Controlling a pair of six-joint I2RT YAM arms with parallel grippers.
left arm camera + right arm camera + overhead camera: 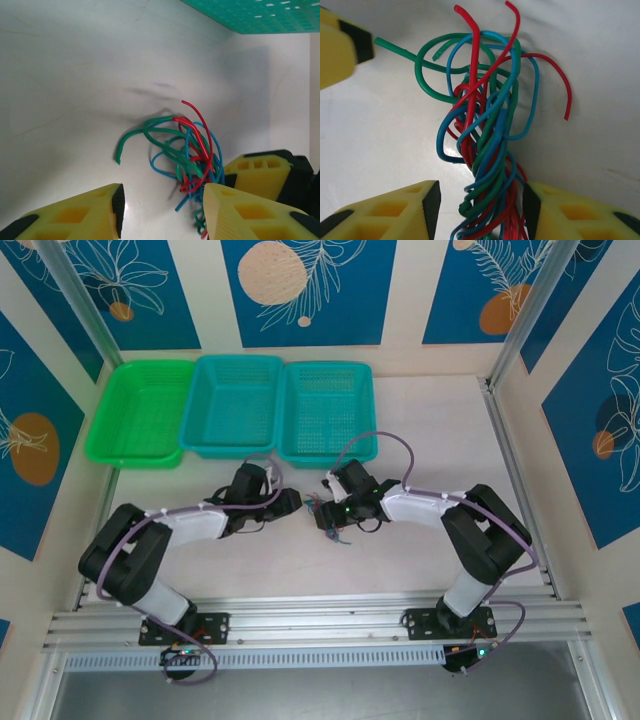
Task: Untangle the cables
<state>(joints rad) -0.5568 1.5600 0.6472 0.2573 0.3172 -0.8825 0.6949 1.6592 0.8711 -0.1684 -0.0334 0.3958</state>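
At frame centre, the right end effector is straddling the bunched cables, jaws apart, seemingly unclamped; the left end effector is hovering open beside them.

Pale table: green basket and two teal baskets at back, tangled cables mid-table.

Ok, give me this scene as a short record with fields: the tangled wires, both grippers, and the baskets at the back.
cables: thin red, blue and green wires, tangled in one bunch on the white table
left gripper: open, at the bunch's edge
right gripper: open, yellow fingers either side of the bunch
baskets: green plastic mesh basket, teal plastic mesh basket, second teal basket, side by side at the far edge
task state: not yet untangled
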